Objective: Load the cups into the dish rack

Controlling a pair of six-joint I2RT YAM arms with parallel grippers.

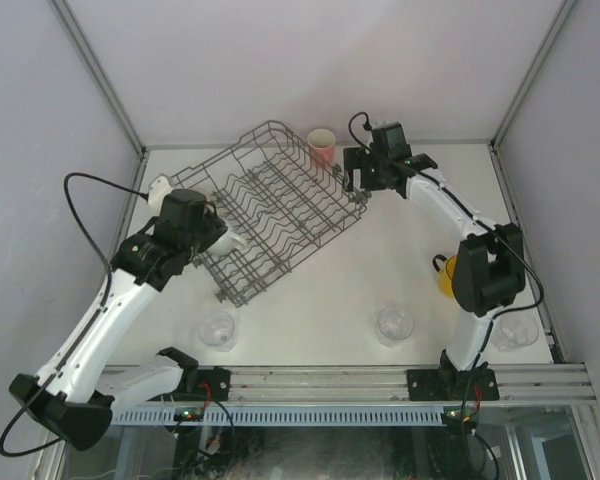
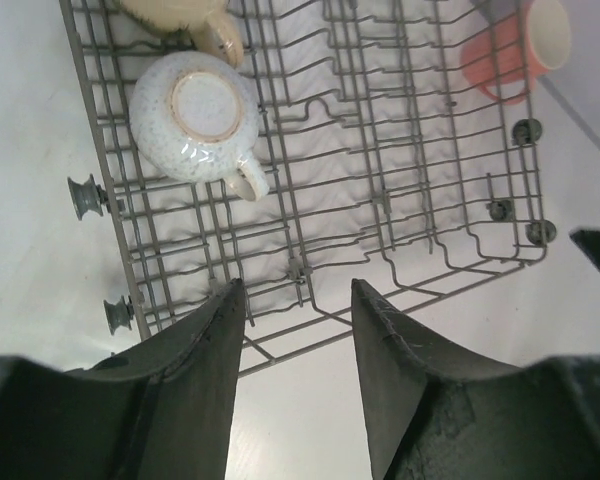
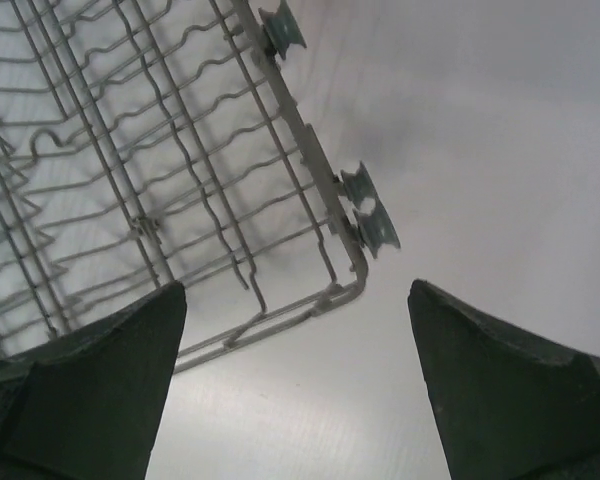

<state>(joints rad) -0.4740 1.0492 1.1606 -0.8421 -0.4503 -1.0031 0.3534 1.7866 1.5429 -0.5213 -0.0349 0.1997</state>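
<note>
The dark-grey wire dish rack [image 1: 290, 190] lies at an angle on the white table. A white mug [image 2: 195, 115] sits upside down in it, with a tan mug [image 2: 185, 15] just beyond. My left gripper [image 2: 295, 285] is open and empty, held above the rack's edge; in the top view it [image 1: 215, 235] is over the rack's left part. The pink tumbler [image 1: 322, 147] stands outside the rack's far side and also shows in the left wrist view [image 2: 510, 50]. My right gripper [image 1: 358, 180] is open and empty beside the rack's right corner [image 3: 302, 150], right of the pink tumbler.
A yellow mug [image 1: 446, 275] stands at the right, partly hidden behind my right arm. Clear glass tumblers stand near the front edge at the left [image 1: 218, 330], middle [image 1: 394, 324] and right [image 1: 515, 330]. Grey walls enclose the table.
</note>
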